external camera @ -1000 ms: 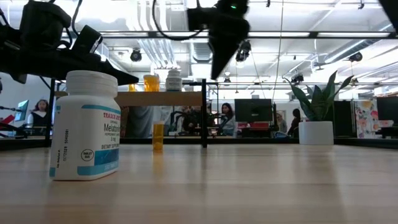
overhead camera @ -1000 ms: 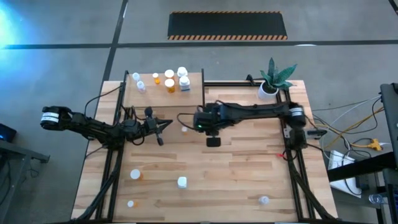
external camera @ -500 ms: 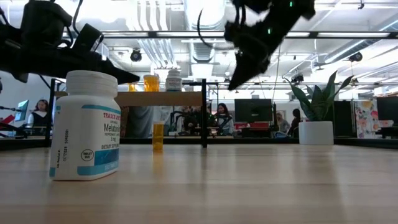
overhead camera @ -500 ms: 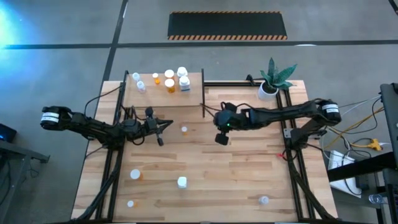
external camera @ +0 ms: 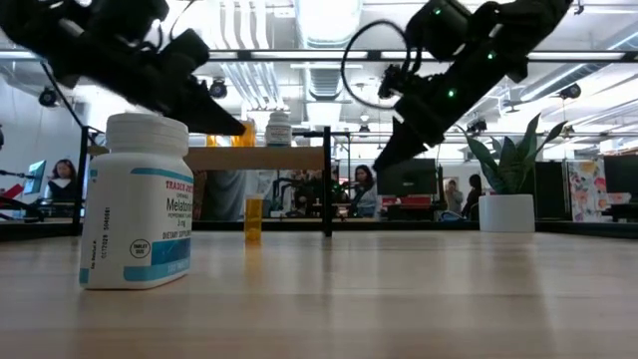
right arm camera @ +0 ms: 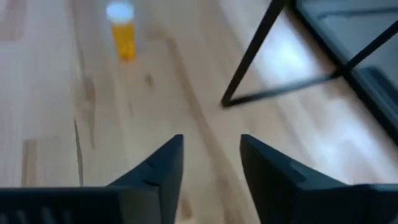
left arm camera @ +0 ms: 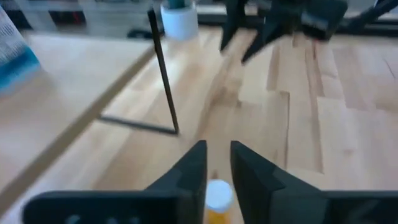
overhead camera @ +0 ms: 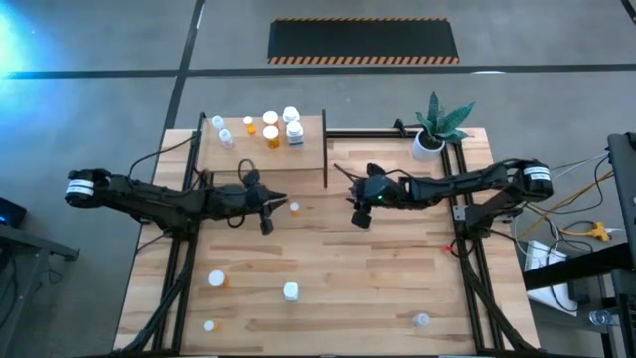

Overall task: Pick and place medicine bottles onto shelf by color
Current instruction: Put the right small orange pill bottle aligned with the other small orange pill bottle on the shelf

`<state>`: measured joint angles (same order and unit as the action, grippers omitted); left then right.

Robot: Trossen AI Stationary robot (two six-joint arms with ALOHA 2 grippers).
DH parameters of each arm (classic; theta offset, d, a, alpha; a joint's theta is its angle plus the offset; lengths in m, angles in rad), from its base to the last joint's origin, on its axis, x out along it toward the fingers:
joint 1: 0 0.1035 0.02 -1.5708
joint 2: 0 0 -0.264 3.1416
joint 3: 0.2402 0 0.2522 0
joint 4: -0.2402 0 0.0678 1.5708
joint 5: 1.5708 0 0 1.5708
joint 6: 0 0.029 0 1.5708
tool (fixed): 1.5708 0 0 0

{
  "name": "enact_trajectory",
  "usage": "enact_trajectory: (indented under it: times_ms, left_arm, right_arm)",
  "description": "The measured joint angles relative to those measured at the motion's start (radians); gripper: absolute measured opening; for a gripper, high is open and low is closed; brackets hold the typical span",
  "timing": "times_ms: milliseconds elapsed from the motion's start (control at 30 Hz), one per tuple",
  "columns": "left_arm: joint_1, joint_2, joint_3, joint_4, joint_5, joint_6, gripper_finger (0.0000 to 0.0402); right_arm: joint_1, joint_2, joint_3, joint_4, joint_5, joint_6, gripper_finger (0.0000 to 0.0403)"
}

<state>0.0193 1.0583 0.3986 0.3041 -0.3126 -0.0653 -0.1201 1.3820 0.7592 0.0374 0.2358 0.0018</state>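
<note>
Fingers of the left gripper (left arm camera: 217, 163) stand slightly parted above the orange bottle (left arm camera: 217, 198); centre them before closing. Right gripper (right arm camera: 210, 163) hangs open.

A potted plant (overhead camera: 437, 127) stands at the tabletop's (overhead camera: 378, 278) far right corner.

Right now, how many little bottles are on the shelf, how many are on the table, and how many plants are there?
Medicine bottles on the shelf: 7
Loose bottles on the table: 5
Potted plants: 1
Total: 13
</note>
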Motion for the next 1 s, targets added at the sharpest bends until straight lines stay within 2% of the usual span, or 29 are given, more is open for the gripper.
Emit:
enact_trajectory:
  times_ms: [133, 233, 400, 500, 633, 767, 1000]
  left_arm:
    - [-0.001, 0.043, 0.101, -0.184, 0.025, -0.103, 0.0095]
    - [-0.001, 0.091, 0.174, -0.294, 0.035, -0.151, 0.0122]
    - [0.000, 0.171, 0.299, -0.460, 0.035, -0.179, 0.0159]
    - [0.005, 0.224, 0.364, -0.558, 0.035, -0.228, 0.0179]
    - [0.014, 0.297, 0.445, -0.667, 0.041, -0.287, 0.0207]
    - [0.022, 0.369, 0.489, -0.689, 0.041, -0.303, 0.0229]
    - [0.046, 0.465, 0.523, -0.690, 0.041, -0.324, 0.0235]
  right_arm:
    - [-0.029, -0.061, -0.055, 0.104, -0.001, -0.078, 0.0187]
    - [-0.046, -0.116, -0.133, 0.228, -0.029, -0.136, 0.0201]
    - [-0.106, -0.163, -0.298, 0.555, -0.206, -0.201, 0.0193]
    - [-0.140, -0.173, -0.342, 0.693, -0.265, -0.198, 0.0178]
    - [-0.148, -0.170, -0.356, 0.691, -0.267, -0.208, 0.0160]
    - [-0.146, -0.171, -0.368, 0.700, -0.271, -0.231, 0.0146]
    - [-0.147, -0.171, -0.401, 0.704, -0.270, -0.273, 0.0132]
